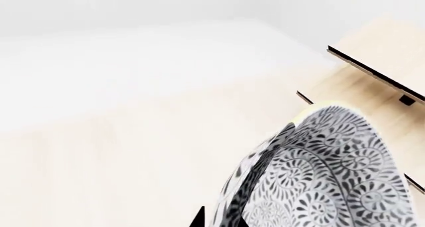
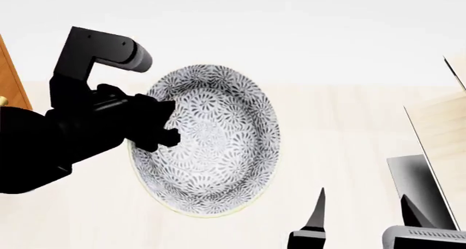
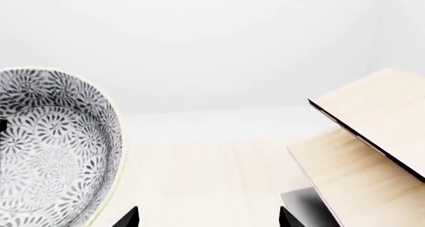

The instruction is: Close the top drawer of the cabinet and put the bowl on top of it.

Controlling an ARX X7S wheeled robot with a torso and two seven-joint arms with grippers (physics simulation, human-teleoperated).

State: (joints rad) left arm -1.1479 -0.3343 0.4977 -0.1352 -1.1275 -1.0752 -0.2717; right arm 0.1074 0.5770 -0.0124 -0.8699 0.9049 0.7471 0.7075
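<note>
The bowl (image 2: 215, 145), white with a dark floral pattern, is held off the pale table (image 2: 342, 129) and tipped so its inside faces the head camera. My left gripper (image 2: 163, 128) is shut on its left rim. In the left wrist view the bowl (image 1: 332, 177) has its wall between the black fingertips of that gripper (image 1: 219, 221). My right gripper (image 2: 364, 211) hangs open and empty, to the right of the bowl and nearer me. The right wrist view shows the bowl (image 3: 53, 147) beside the open gripper (image 3: 209, 218). Only a reddish-brown strip of the cabinet (image 2: 11, 74) shows at far left. The top drawer is out of view.
A pale wooden rack (image 2: 437, 134) with dark edges stands at the right of the table, close to my right gripper. It also appears in the wrist views as the rack (image 1: 378, 72) and the rack (image 3: 371, 137). White wall lies beyond the table.
</note>
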